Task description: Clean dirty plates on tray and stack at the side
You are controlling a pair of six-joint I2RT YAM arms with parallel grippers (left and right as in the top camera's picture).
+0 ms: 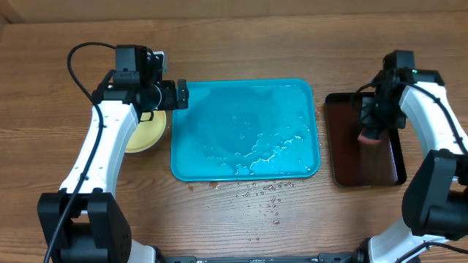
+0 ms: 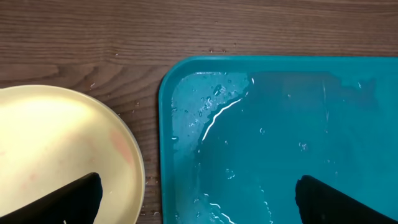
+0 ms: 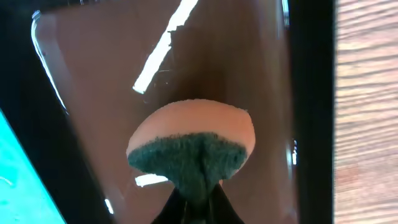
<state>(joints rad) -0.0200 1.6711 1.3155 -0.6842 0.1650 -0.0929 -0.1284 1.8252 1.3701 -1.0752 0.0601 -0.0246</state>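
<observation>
At the left of the table [image 1: 36, 109], the plate [image 1: 146, 135] lies just beside the tray [image 1: 245, 88], off it and partly under the left arm. The plate is round and pale yellow, with a faint reddish smear [image 2: 118, 142] near its rim. Whether other plates lie beneath it cannot be told.

The left gripper [image 1: 180, 93] hangs over the gap between plate and tray, its fingers spread wide and holding nothing. The tray carries only a film of water. Droplets [image 1: 267, 193] dot the table in front of it.

Judgement: stacking appears done or nearly so, and the step in hand is to put the sponge down in the dark tray.
- Raise the left gripper straight up before any sideways move, so that no finger catches the plate's rim.
- Inspect the smear, which may call for another wipe.

At the right, the right gripper [image 3: 194, 208] is closed on the sponge [image 3: 193, 146] above the dark tray [image 1: 344, 157]. Whether the sponge touches the dark tray cannot be told. Set the sponge down flat before opening.
</observation>
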